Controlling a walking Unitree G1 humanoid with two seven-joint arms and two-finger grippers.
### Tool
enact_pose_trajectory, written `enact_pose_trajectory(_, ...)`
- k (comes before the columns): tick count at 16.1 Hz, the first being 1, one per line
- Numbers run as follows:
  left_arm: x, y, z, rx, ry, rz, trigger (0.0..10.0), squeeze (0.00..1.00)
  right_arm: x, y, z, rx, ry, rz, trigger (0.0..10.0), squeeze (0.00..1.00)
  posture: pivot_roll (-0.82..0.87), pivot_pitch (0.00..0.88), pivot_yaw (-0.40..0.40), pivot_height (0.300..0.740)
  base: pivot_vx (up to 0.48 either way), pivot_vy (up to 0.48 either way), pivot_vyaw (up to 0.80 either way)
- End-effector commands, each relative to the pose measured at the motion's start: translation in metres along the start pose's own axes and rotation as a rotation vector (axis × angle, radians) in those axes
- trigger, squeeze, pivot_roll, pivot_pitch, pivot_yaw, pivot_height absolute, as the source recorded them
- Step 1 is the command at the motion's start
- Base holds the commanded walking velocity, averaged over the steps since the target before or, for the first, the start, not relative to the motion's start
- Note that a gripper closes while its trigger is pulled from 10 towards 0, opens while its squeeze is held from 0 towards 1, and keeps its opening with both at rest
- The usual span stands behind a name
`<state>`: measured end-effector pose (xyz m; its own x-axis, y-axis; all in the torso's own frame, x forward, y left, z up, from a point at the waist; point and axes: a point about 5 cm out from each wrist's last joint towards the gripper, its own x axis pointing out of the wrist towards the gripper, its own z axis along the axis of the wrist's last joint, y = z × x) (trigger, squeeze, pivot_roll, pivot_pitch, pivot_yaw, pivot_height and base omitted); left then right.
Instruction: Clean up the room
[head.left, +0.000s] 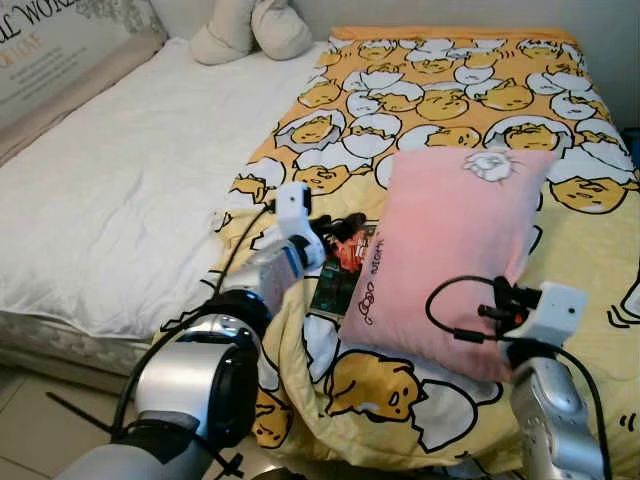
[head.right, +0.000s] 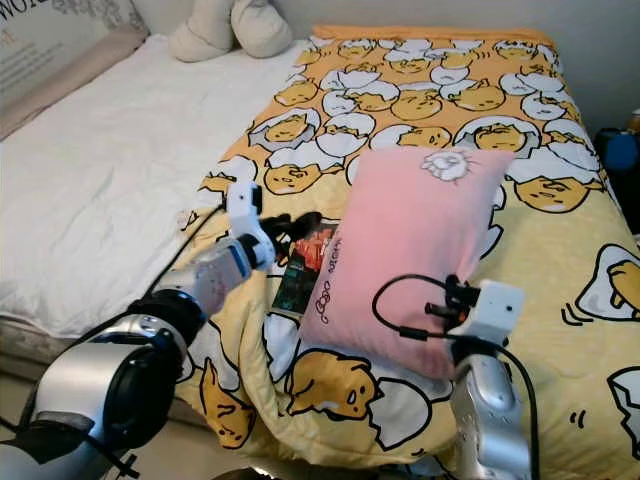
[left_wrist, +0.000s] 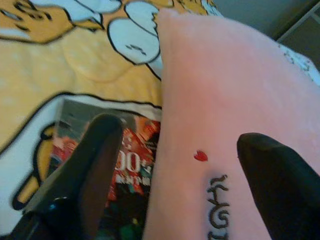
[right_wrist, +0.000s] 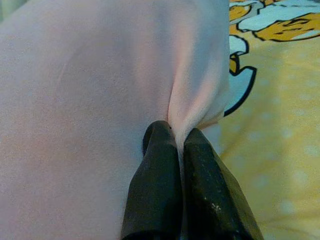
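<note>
A pink pillow (head.left: 450, 250) lies on the yellow cartoon-print blanket (head.left: 440, 90) of a bed. My right gripper (right_wrist: 177, 131) is shut on a pinched fold of the pillow's near edge (right_wrist: 195, 100); its white wrist (head.left: 548, 312) stands at the pillow's near right corner. My left gripper (left_wrist: 179, 131) is open at the pillow's left edge (left_wrist: 170, 75), one finger (left_wrist: 95, 160) over a dark red-printed magazine (head.left: 338, 280), the other (left_wrist: 270, 170) over the pink fabric. The magazine lies flat, partly tucked under the pillow.
A bare white sheet (head.left: 130, 190) covers the bed's left half. Two cream pillows (head.left: 250, 28) rest at the head. A padded board with lettering (head.left: 50, 50) runs along the far left. Tiled floor (head.left: 20, 430) shows at the near left.
</note>
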<state>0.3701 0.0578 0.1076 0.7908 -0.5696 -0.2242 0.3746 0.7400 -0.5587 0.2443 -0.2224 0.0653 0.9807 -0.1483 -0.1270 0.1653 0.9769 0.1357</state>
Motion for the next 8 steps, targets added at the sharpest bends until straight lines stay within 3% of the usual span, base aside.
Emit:
enact_pose_trajectory(1,0.002,-0.003,0.003,-0.027,-0.006,0.005,10.0,1.0,-0.005,0.008,-0.003,0.017,0.026,0.026,0.0,0.09,-0.23,0.062,0.161,0.731,0.0,0.0,0.0)
enact_pose_trajectory(3,0.006,-0.013,-0.007,-0.148,-0.017,-0.043,10.0,1.0,-0.015,0.007,0.001,-0.002,0.032,0.039,0.0,0.08,-0.25,0.103,0.15,0.731,0.0,0.0,0.0)
enact_pose_trajectory(4,0.007,-0.017,-0.01,-0.17,-0.016,-0.063,10.0,1.0,-0.018,0.008,0.002,-0.007,0.034,0.044,0.0,0.08,-0.25,0.114,0.145,0.731,0.0,0.0,0.0)
enact_pose_trajectory(7,0.012,-0.035,-0.031,-0.145,0.054,-0.152,10.0,1.0,-0.029,0.011,0.005,-0.024,0.054,0.07,0.0,0.09,-0.27,0.163,0.127,0.731,0.0,0.0,0.0)
enact_pose_trajectory(8,0.012,-0.04,-0.047,-0.097,0.12,-0.166,10.0,0.48,-0.033,0.012,0.006,-0.032,0.071,0.084,0.0,0.08,-0.27,0.18,0.123,0.731,0.0,0.0,0.0)
